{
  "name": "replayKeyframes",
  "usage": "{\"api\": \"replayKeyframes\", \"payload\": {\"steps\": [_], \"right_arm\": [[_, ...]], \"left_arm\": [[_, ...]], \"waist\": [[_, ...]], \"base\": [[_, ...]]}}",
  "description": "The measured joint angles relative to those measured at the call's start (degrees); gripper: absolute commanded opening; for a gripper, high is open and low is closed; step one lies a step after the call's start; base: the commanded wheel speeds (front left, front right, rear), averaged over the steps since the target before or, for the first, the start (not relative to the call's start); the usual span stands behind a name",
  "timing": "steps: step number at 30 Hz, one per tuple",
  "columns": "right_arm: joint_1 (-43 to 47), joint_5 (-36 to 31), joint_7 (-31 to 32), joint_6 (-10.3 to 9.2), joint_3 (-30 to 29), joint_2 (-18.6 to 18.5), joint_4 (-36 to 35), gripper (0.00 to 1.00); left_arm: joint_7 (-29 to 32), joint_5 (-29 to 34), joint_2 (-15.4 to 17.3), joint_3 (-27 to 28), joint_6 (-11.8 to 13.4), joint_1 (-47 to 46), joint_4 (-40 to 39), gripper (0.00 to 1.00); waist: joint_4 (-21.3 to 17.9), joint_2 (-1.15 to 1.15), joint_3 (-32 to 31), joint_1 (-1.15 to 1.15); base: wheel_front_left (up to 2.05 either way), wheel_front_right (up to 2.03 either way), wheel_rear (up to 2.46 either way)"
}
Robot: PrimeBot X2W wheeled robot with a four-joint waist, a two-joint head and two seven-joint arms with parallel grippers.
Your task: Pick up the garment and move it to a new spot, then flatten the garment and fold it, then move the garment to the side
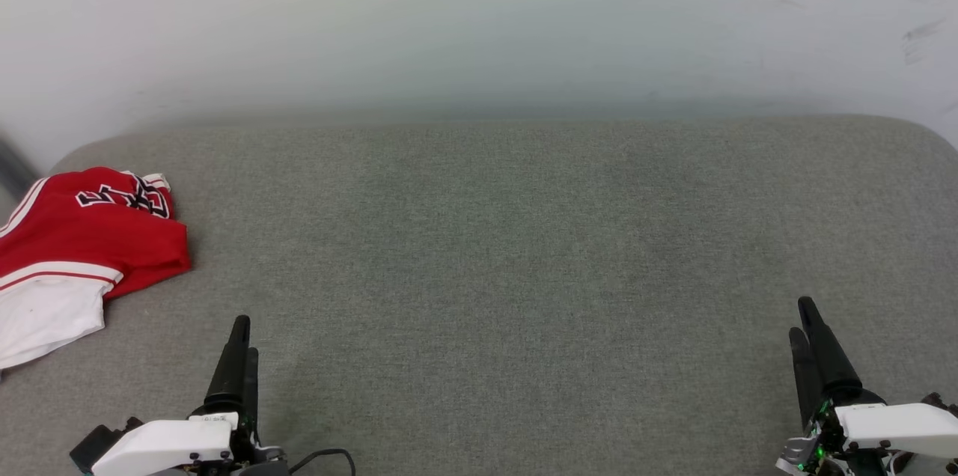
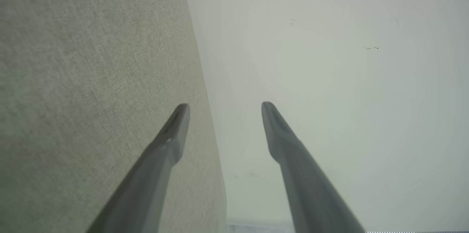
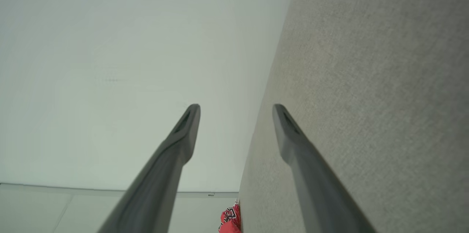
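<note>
Left gripper and right gripper sit spread and empty; red shirt, bunched far left, probably awaits pickup, needing the left one's reach.

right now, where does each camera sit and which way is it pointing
Head view: on the robot's head, looking forward and down at the grey surface and wall; garment far left, left fingers and right fingers at the bottom.
Left wrist view: on the left wrist, looking along its open fingers, surface beside, wall ahead.
Right wrist view: on the right wrist, along its open fingers.
Head and right wrist views share the garment.
</note>
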Motion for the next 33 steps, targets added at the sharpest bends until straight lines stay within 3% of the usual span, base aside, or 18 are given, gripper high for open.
{"api": "replayKeyframes", "payload": {"steps": [10, 14, 23, 33], "right_arm": [[0.66, -14.46, -2.7, 0.0, -1.14, 0.01, -4.22, 1.0], [0.66, -21.49, -3.44, 0.0, -0.89, 0.01, -6.8, 1.0], [0.74, -40.07, -5.33, 0.01, 2.42, 0.01, -12.68, 1.0], [1.97, -53.06, -7.08, 0.01, 3.6, 0.01, -15.96, 1.0]], "left_arm": [[-2.54, 9.93, -0.02, 4.26, 0.76, 0.44, -1.87, 1.0], [-3.52, 16.75, 0.02, 4.9, 1.44, 0.44, -5.89, 1.0], [-5.31, 29.89, 0.05, -0.21, 6.91, 1.13, -15.26, 1.0], [-7.05, 42.73, 0.09, -5.83, 7.81, 2.26, -19.44, 1.0]], "waist": [[-0.07, 0.0, 0.13, 0.0], [-0.11, 0.0, 0.23, 0.0], [-0.15, 0.0, 0.48, 0.0], [-0.12, 0.0, 0.56, 0.0]], "base": [[0.0, 0.0, 0.0], [0.0, 0.0, 0.0], [0.0, 0.0, 0.0], [0.0, 0.0, 0.0]]}}
